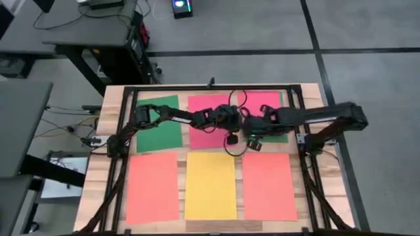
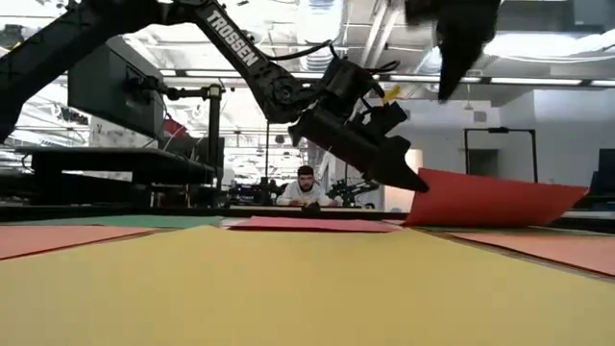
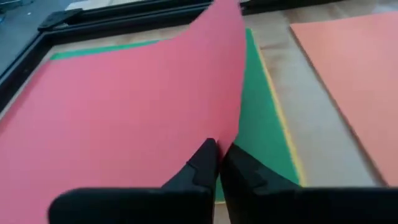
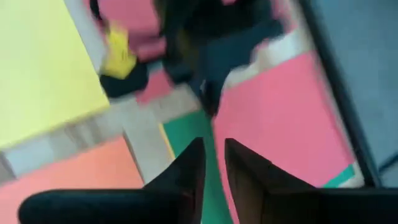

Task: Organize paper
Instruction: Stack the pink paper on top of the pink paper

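Left wrist view: my left hand (image 3: 217, 163) pinches the pink-red sheet (image 3: 124, 106) off green (image 3: 264, 130); right hand (image 4: 214, 163) slightly agape, green already stacked on yellow.

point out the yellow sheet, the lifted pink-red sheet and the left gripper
yellow sheet (image 1: 210, 185), high view, middle of the sheet
pink-red sheet (image 3: 124, 106), left wrist view, its raised flat face
left gripper (image 3: 219, 163), left wrist view, between the fingers pinching the sheet's edge
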Tool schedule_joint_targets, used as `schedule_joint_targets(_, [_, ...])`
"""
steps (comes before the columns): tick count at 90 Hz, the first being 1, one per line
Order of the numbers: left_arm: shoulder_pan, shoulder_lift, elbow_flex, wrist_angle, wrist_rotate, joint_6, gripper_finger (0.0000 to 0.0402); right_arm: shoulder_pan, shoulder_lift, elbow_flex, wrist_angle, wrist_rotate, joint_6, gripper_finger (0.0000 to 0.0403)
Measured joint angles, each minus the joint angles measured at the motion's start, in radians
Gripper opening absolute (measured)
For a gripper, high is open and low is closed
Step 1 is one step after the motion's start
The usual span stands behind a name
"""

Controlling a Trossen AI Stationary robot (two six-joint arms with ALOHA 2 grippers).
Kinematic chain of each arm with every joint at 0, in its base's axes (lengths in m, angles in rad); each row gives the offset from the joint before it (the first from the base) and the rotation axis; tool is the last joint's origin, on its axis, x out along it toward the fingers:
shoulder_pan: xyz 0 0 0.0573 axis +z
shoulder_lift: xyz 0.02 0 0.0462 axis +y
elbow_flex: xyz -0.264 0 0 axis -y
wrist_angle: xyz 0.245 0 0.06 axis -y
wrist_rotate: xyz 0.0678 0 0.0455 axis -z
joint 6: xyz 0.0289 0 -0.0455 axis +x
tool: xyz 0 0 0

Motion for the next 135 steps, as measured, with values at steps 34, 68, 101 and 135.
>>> schedule_joint_targets(34, [-0.016,-0.231,0.000,-0.010,-0.022,0.048,0.0000,0.311,-0.226,0.000,0.016,0.297,0.216,0.0055])
schedule_joint_targets(68, [0.025,-0.615,0.000,-0.315,-0.186,0.216,0.0000,0.434,-0.169,0.000,0.067,0.387,0.216,0.0055])
schedule_joint_targets(101, [0.080,-0.770,0.000,-0.416,-0.198,0.228,0.0000,0.408,-0.141,-0.029,0.092,0.424,0.204,0.0055])
schedule_joint_targets(135, [0.137,-0.768,0.000,-0.589,-0.199,0.230,0.0000,0.170,-0.146,-0.324,0.386,0.352,0.096,0.0055])
